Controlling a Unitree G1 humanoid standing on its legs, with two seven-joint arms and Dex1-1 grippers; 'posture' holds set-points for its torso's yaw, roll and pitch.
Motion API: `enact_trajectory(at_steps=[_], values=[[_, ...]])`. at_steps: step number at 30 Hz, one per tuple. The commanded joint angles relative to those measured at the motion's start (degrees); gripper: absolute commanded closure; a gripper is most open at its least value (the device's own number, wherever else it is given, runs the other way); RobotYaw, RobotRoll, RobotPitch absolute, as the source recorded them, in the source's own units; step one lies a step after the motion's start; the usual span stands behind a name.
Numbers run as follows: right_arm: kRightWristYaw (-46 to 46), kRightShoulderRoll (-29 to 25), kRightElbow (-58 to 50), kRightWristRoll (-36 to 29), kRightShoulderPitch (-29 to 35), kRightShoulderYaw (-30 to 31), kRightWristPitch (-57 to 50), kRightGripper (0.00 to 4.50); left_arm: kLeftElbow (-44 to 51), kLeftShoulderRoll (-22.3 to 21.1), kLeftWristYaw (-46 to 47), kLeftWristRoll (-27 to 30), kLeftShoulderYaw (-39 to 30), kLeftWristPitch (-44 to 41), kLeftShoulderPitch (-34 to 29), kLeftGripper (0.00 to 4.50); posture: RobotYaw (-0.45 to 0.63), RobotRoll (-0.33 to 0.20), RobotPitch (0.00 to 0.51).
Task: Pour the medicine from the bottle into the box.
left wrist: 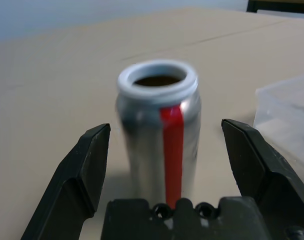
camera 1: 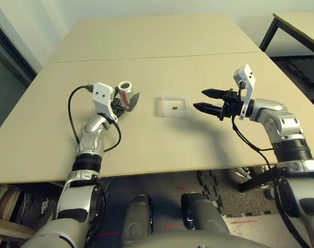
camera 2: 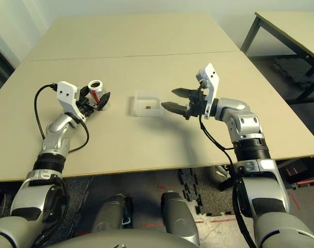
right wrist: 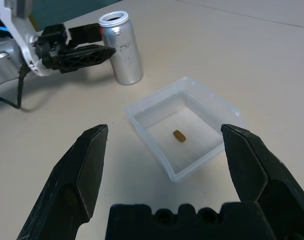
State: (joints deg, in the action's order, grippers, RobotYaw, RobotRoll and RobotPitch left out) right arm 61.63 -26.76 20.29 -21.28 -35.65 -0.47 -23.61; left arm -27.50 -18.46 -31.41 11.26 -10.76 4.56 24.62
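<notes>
The pill [right wrist: 179, 136] lies in the box [right wrist: 170, 164], so pouring looks done; the left hand [left wrist: 164, 165], spread around the upright bottle [left wrist: 148, 135], and the empty, open right hand [right wrist: 164, 165] need only back away.

Right hand [right wrist: 166, 167], open, its two fingers apart. Beyond them, a clear, shallow box [right wrist: 184, 125] on the table [right wrist: 262, 85], with the brownish medicine [right wrist: 179, 136] lying inside. Near the box, the upright silvery bottle [right wrist: 123, 52], open-topped, with the left hand [right wrist: 79, 50] at its side.
</notes>
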Motion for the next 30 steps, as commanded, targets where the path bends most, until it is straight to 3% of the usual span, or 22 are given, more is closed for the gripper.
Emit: enact_trajectory(at_steps=[1,9,15,21,26,30], values=[[0.1,0.2,0.4,0.3,-0.7,0.4,0.5,0.00,4.3,-1.4,0.8,1.7,-1.3,-3.0,-2.2,0.03,-0.03,0.000,0.076],[-1.4,-1.6,3.7,0.7,-0.8,-2.1,2.1,0.00,17.8,-4.5,3.8,5.8,-6.2,-10.6,-11.0,0.03,-0.01,0.000,0.077],[-13.5,-1.4,12.8,1.9,-1.4,-8.5,8.8,0.00,20.7,-6.4,8.8,7.2,-11.7,-12.6,-11.9,0.03,0.00,0.000,0.077],[-33.4,0.6,22.9,6.0,-0.7,-14.6,23.1,0.00,14.5,-9.2,13.4,2.8,-12.5,-9.2,-9.1,0.03,0.00,0.000,0.069],[-47.9,1.2,29.8,9.0,-0.5,-17.9,32.6,0.00,8.5,-10.2,14.4,2.4,-13.0,-6.0,-6.3,0.03,-0.02,0.000,0.062],[-52.4,1.0,34.4,10.2,-0.9,-18.2,36.8,0.00,4.0,-10.7,15.5,2.0,-13.3,-3.5,-4.8,0.03,-0.02,0.000,0.058]])
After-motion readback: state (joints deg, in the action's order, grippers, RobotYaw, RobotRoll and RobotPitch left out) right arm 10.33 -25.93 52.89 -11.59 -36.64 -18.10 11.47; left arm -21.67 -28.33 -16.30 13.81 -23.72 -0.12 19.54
